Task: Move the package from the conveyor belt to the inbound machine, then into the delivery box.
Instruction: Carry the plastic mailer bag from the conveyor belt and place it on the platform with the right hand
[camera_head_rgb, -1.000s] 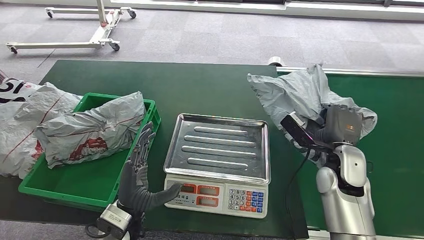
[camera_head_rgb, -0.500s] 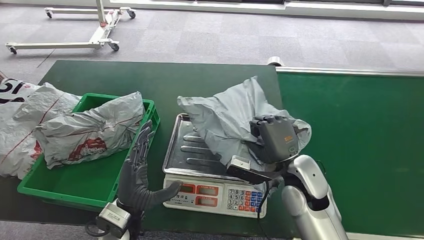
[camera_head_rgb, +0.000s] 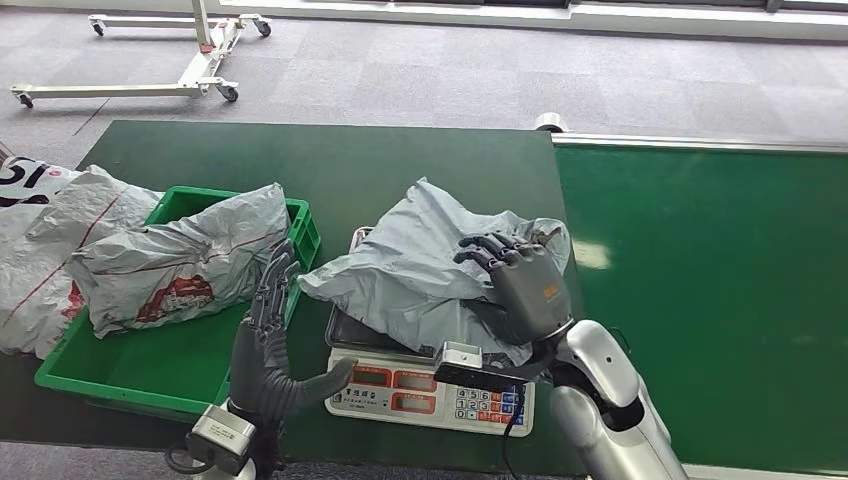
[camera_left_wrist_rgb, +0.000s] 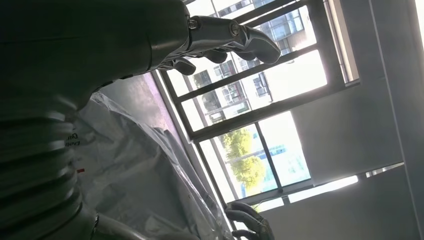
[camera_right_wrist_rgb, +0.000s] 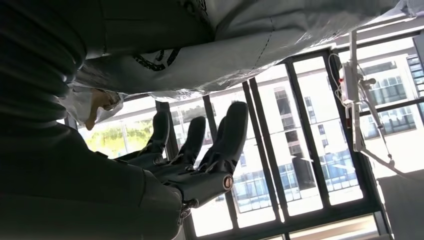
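Note:
The grey plastic package (camera_head_rgb: 420, 275) lies crumpled on the steel tray of the weighing scale (camera_head_rgb: 345, 330), covering most of it. My right hand (camera_head_rgb: 520, 285) rests on the package's right end with its fingers spread. In the right wrist view these fingers (camera_right_wrist_rgb: 200, 150) reach out straight, apart from the package (camera_right_wrist_rgb: 240, 45). My left hand (camera_head_rgb: 270, 340) stands upright and open between the green crate (camera_head_rgb: 120, 385) and the scale, its thumb near the scale's front left corner. The left wrist view looks past the left hand (camera_left_wrist_rgb: 100, 45) at the package (camera_left_wrist_rgb: 140, 185).
The green crate holds another grey parcel (camera_head_rgb: 180, 260) with red print. White bags (camera_head_rgb: 40, 250) lie at the table's left edge. The conveyor belt (camera_head_rgb: 700, 300) runs along the right. A wheeled frame (camera_head_rgb: 180, 60) stands on the floor behind the table.
My right hand carried the package leftward from the conveyor belt over to the scale and set it down on the tray; its fingers have spread. The left hand barely moved.

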